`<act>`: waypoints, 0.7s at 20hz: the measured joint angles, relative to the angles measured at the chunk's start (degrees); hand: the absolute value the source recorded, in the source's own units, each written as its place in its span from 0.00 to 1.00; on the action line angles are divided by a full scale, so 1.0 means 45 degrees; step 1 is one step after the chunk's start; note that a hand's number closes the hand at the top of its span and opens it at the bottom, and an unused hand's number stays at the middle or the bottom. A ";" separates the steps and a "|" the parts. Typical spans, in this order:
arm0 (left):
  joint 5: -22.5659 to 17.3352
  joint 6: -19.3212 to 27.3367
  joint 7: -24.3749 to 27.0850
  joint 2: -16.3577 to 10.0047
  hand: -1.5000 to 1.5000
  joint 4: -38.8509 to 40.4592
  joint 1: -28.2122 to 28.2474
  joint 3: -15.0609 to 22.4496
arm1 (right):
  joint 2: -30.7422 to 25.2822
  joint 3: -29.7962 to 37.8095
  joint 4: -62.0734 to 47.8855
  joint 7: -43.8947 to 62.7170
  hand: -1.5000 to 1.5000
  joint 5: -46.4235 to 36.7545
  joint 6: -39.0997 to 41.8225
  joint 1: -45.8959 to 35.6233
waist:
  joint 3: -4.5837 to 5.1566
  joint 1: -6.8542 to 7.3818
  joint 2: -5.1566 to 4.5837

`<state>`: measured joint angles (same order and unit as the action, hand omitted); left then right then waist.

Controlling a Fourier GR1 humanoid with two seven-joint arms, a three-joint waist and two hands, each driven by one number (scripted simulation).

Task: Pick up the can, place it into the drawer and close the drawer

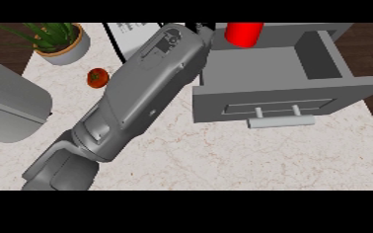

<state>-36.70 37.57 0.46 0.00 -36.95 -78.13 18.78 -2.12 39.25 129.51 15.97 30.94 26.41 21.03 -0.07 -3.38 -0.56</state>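
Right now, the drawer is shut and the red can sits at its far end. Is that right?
Not quite. The head view shows the drawer pulled open, with its inside visible. The red can does show at its far end.

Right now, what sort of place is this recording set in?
Likely a kitchen counter: a marbled worktop, an open grey drawer with a bar handle, and a tomato near a potted plant.

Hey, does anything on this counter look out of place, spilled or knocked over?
Nothing looks spilled, tipped or broken. The drawer stands open, with the red can by its far end. The only stray item is a tomato lying on the counter near the potted plant.
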 measured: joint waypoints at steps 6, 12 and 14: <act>-0.1150 0.0234 0.0454 0.0001 1.00 0.0949 -0.0372 0.0857 | 0.0103 -0.0310 0.0194 0.0163 0.00 -0.0092 -0.0113 -0.0164 | -0.0007 -0.0175 -0.0045; -0.2031 0.0596 0.0776 0.0001 0.00 0.1466 -0.0404 0.1970 | -0.0046 -0.0264 0.0438 0.0448 0.00 0.0086 -0.0211 -0.0259 | -0.0008 -0.0311 -0.0070; -0.2241 0.0647 0.0992 0.0000 0.00 0.1698 -0.0358 0.2216 | -0.0113 -0.0218 0.0417 0.0497 0.00 0.0135 -0.0238 -0.0323 | -0.0010 -0.0325 -0.0083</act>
<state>-46.79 40.48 4.92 0.00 -29.31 -79.74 28.75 -2.63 38.26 131.39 18.21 31.54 25.34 19.58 -0.12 -4.85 -0.93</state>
